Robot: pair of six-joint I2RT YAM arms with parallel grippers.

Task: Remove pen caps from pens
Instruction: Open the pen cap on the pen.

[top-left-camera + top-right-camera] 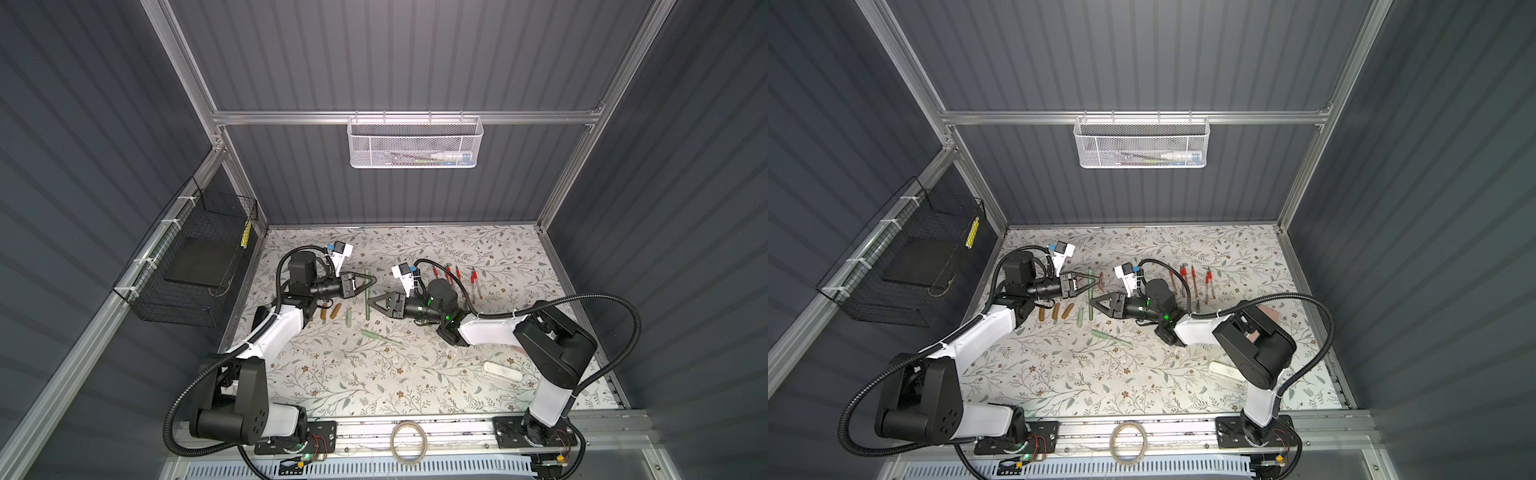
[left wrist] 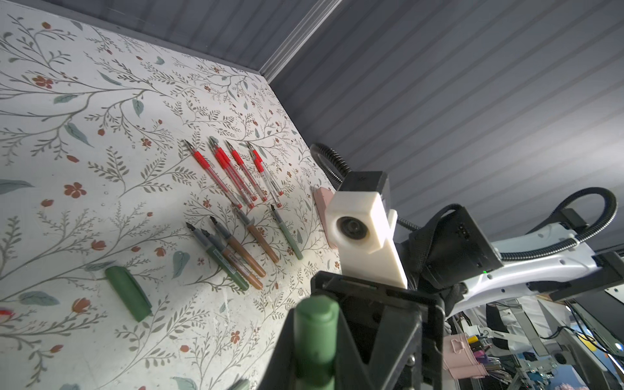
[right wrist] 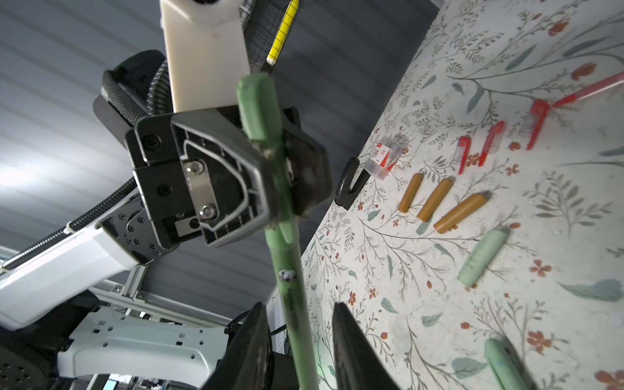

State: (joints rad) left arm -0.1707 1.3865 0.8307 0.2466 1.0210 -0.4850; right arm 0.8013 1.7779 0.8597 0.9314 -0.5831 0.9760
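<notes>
Your open lane is the front half of the table (image 1: pixel 374 386): bare floor, only the white case (image 1: pixel 502 370) sits there, near the R arm (image 1: pixel 490 332). Mid-table's tight. The left gripper (image 1: pixel 372 280) & right gripper (image 1: pixel 370 301) are tip to tip w/ the green pen (image 1: pixel 368 313) between them, so no way through. Brown caps (image 1: pixel 331 311) and a pale-green cap (image 1: pixel 348 318) lie just L of that, w/ a pale-green pen (image 1: pixel 372 335) just in front. Red pens (image 1: pixel 457 276) fill the spot behind the R wrist. The back strip along the wall is open. The wire basket (image 1: pixel 187 266) hangs on the L wall.
</notes>
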